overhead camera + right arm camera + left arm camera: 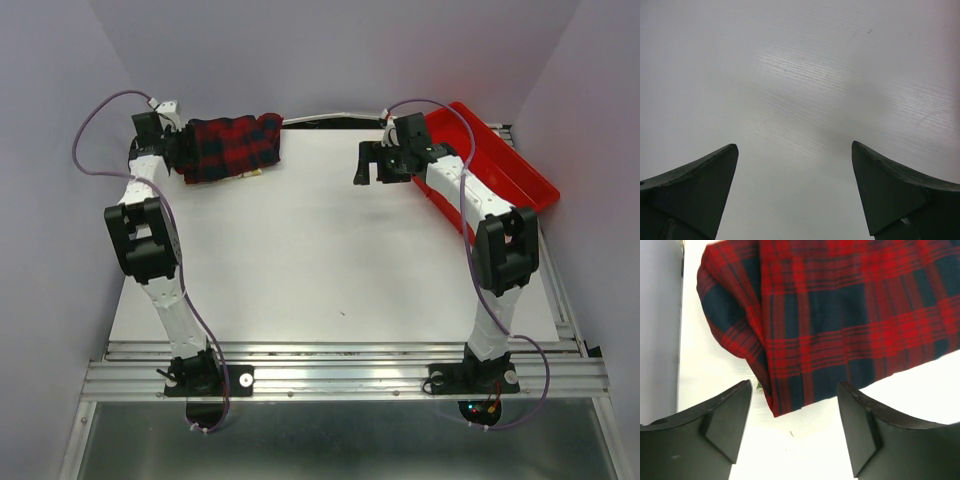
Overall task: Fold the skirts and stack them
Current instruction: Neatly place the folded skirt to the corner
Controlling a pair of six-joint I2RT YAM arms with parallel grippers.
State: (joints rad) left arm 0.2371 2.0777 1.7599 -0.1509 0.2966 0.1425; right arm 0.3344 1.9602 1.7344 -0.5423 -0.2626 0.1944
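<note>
The red-and-black plaid skirt (pixel 232 146) lies folded at the far left of the table, and fills the upper part of the left wrist view (pixel 840 315). A sliver of the cream lemon-print skirt (pixel 252 174) peeks out under its near edge; the rest is hidden. My left gripper (pixel 178 150) is open and empty at the plaid skirt's left end, its fingers (pixel 725 415) just short of the cloth. My right gripper (pixel 372 165) is open and empty over bare table, far right of the skirts.
A red plastic tray (pixel 500 160) stands at the far right, behind my right arm. The white table top (pixel 330 260) stretches between the arms. Purple walls close in on both sides and the back.
</note>
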